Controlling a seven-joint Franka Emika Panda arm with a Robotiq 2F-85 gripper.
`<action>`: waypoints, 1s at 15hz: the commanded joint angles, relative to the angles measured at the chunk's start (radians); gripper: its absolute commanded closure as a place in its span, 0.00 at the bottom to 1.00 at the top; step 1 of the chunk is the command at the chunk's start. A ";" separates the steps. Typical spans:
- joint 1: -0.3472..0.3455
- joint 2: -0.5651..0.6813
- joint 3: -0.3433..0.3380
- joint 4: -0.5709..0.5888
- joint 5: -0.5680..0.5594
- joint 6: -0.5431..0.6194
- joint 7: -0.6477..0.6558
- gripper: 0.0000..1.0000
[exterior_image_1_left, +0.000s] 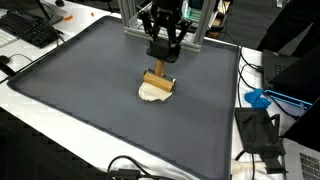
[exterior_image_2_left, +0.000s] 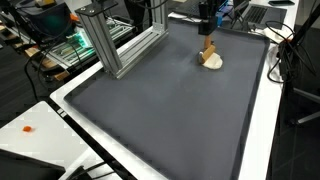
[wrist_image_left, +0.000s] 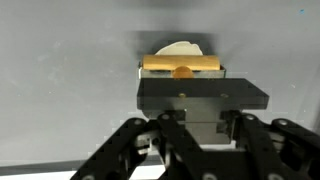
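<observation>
My gripper (exterior_image_1_left: 163, 56) hangs over the far middle of a dark grey mat (exterior_image_1_left: 90, 90). It is shut on the top of a wooden hand roller, which it holds upright. The roller's lower end rests on or just above a flat cream-white piece (exterior_image_1_left: 154, 93) lying on the mat. In the other exterior view the gripper (exterior_image_2_left: 207, 31), roller (exterior_image_2_left: 208, 47) and white piece (exterior_image_2_left: 213, 61) stand near the mat's far edge. In the wrist view the roller (wrist_image_left: 180, 64) shows as a wooden bar with the white piece (wrist_image_left: 181, 47) behind it. The gripper body hides the fingertips there.
An aluminium frame (exterior_image_2_left: 110, 45) stands along the mat's edge, close behind the gripper (exterior_image_1_left: 135, 20). A keyboard (exterior_image_1_left: 30, 30), cables and a blue object (exterior_image_1_left: 258, 98) lie on the white table around the mat (exterior_image_2_left: 170, 110).
</observation>
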 joint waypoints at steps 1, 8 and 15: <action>0.004 0.064 0.001 -0.017 -0.009 0.107 0.035 0.78; 0.024 0.120 -0.018 0.013 -0.045 0.204 0.106 0.78; 0.038 0.133 -0.032 0.029 -0.056 0.214 0.128 0.78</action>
